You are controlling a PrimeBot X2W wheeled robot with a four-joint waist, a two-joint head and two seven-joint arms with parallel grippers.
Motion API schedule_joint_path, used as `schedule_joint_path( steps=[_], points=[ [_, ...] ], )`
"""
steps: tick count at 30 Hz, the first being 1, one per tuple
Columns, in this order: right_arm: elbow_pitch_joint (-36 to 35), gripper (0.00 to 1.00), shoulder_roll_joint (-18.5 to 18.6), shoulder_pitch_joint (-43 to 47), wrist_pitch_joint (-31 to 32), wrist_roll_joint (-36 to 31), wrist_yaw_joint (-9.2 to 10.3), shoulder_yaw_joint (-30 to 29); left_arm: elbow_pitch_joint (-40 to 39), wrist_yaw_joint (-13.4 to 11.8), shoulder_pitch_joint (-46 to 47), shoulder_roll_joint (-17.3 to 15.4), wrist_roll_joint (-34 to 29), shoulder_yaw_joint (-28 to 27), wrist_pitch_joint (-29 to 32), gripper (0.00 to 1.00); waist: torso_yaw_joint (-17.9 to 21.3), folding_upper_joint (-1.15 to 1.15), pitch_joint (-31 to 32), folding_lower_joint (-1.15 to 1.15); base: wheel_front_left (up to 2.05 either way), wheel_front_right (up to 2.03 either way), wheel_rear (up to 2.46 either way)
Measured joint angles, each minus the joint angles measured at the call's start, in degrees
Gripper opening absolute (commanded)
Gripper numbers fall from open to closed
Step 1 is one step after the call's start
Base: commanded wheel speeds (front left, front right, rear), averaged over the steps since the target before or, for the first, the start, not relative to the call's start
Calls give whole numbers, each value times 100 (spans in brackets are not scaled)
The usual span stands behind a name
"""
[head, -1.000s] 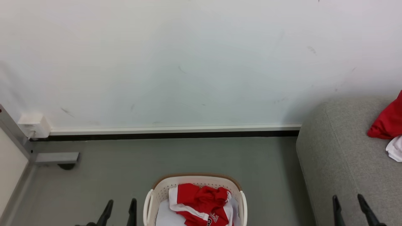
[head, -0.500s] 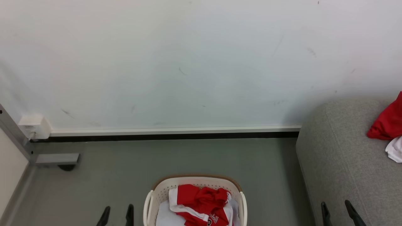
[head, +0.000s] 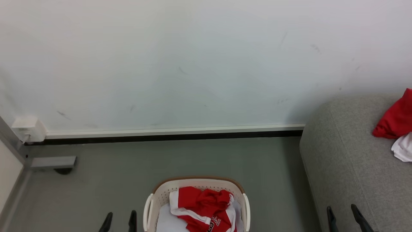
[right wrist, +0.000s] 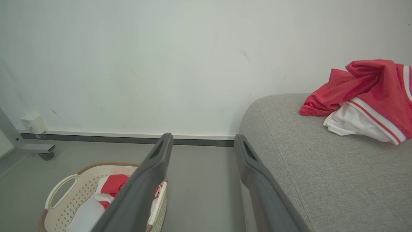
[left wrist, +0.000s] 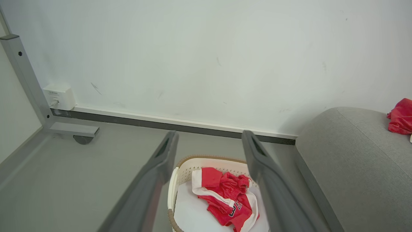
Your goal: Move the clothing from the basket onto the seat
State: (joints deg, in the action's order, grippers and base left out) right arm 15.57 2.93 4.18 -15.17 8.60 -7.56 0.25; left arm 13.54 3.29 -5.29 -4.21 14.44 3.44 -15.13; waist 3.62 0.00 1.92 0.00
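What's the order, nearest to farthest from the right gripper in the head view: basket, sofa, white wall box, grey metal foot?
From the right gripper:
1. sofa, directly beside and under it, at the right.
2. basket, on the floor to its left.
3. grey metal foot, on the floor at the far left.
4. white wall box, far left on the wall, behind the foot.

The basket (head: 167, 190) stands on the floor (head: 161, 161) before the wall (head: 193, 64), with clothing (head: 201, 206) in it atop a sheet (head: 167, 219). The seat (head: 347, 174) lies to its right, apart, with garments (head: 394, 119) on it.
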Motion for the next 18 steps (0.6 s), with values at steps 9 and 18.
schedule_joint_path(
  steps=[9, 18],
  points=[
    [-124, 100, -2, -170, 0, 7, 0, 126, 158, 93, 315, 21, -138, 62, 0, 100, 335, 0, -184, 0, 0, 0, 0],
    [-694, 100, 1, -717, 0, 3, 0, 68, 534, 174, 1601, -214, -385, 337, 474, 100, 745, 0, -914, 1, 0, 0, 0]
  ],
)
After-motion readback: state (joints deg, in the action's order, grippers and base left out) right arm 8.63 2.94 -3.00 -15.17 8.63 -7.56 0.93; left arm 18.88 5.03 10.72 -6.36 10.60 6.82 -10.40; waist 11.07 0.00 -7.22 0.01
